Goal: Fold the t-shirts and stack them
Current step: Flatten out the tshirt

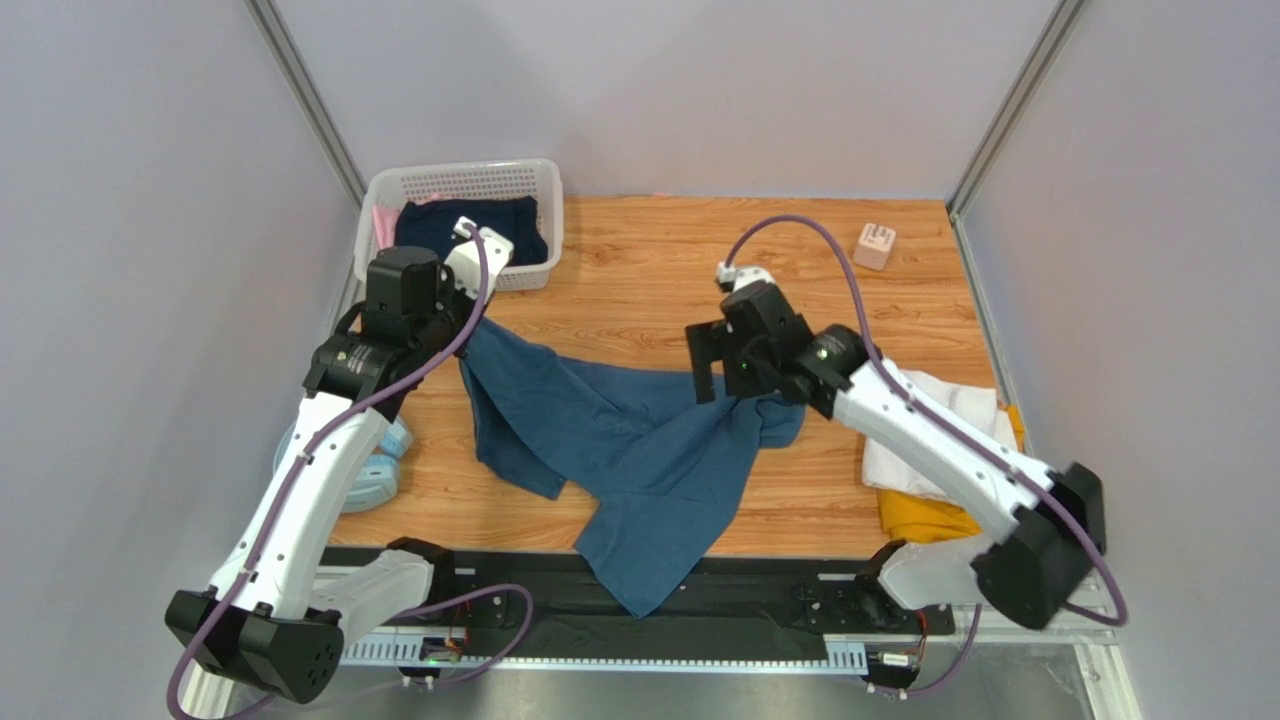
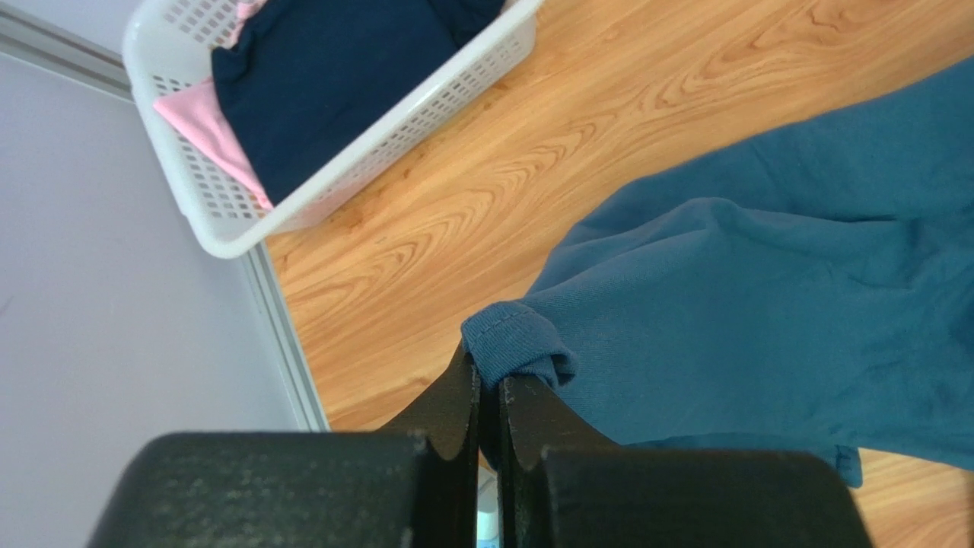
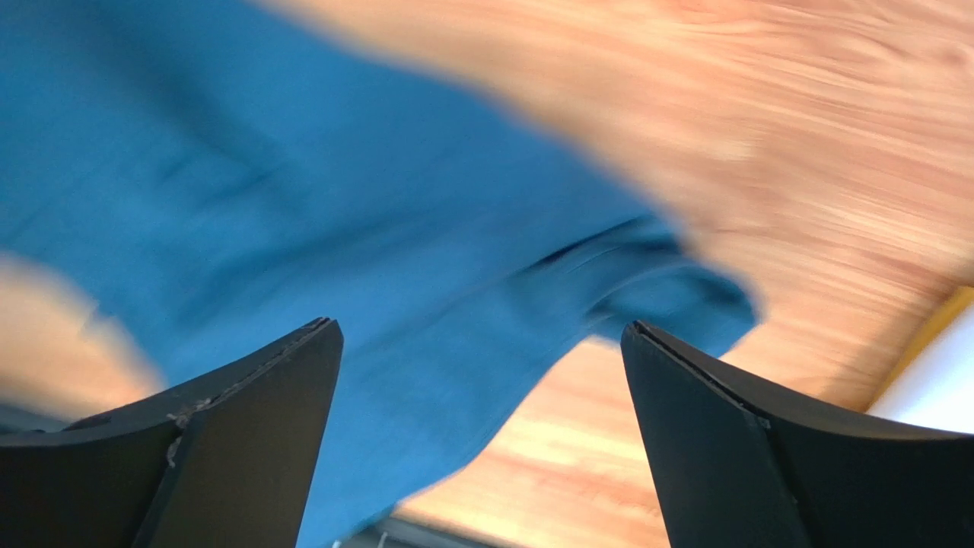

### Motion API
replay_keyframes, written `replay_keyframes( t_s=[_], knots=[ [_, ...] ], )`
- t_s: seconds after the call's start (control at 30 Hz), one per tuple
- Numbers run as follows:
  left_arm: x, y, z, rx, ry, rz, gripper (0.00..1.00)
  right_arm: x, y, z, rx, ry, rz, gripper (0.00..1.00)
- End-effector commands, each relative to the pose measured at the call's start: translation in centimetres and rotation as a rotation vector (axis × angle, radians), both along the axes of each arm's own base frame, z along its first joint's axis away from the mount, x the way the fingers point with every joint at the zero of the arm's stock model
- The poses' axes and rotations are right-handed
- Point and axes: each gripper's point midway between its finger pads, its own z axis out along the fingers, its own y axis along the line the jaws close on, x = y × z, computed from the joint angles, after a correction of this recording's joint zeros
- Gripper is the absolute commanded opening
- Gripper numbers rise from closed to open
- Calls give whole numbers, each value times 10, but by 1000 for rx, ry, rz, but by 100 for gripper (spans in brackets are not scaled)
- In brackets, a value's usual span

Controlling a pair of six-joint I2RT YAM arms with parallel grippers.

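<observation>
The left gripper is pinched tight on a hemmed corner of the teal t-shirt, while the right gripper stands wide apart with nothing between its fingers, just over the shirt's 3 o'clock edge. The shirt lies rumpled across the middle of the table, one end past the 6 o'clock edge; bare wood lies toward 12 o'clock, the white basket sits at 11 o'clock, and the folded white t-shirt and mustard t-shirt lie at 4 o'clock. Both arms reach forward and inward, the left bent beside the basket, the right angled in from 4 o'clock.
</observation>
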Motion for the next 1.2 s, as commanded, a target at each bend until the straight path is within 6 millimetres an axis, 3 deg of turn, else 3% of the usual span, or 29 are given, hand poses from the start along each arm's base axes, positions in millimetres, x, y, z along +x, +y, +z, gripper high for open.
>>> replay_keyframes(
  t_s=[0.0, 0.03, 0.07, 0.13, 0.17, 0.27, 0.33, 0.4, 0.53, 0.77, 0.9, 1.0, 1.03, 1.17],
  knots=[
    [7, -4, 1, -19, -25, -12, 0, -90, 27, 15, 4, 9, 218, 100],
    [7, -5, 1, -19, -25, -13, 0, -111, 28, 4, 3, 35, 259, 100],
    [7, -3, 0, -14, -23, -11, 0, -140, 42, -3, 29, 82, 332, 100],
    [7, -3, -2, -9, -20, -11, 0, -169, 47, -26, 36, 161, 395, 100],
    [8, -3, -2, -10, -18, -12, 0, -189, 60, -30, 68, 199, 460, 100],
    [8, -5, -8, -14, -1, -12, 0, -213, 75, -45, 57, 256, 554, 97],
    [9, -5, -11, -15, 7, -10, 0, -225, 83, -50, 53, 297, 611, 82],
    [9, -4, -13, -11, 12, -3, 0, -237, 94, -56, 20, 322, 671, 76],
    [11, -2, -14, 1, 14, 3, 0, -260, 108, -65, -36, 362, 775, 84],
    [14, -3, -22, 0, 33, 8, 0, -276, 122, -67, -38, 388, 869, 87],
    [15, -2, -25, 4, 35, 15, 0, -280, 127, -73, -45, 361, 903, 82],
    [17, 1, -29, 19, 33, 24, 0, -269, 125, -90, -118, 283, 878, 79],
    [18, 2, -30, 25, 36, 28, 0, -259, 124, -104, -164, 250, 843, 78],
    [15, 5, -31, 39, 38, 32, 0, -251, 125, -140, -238, 211, 789, 74]
  ],
)
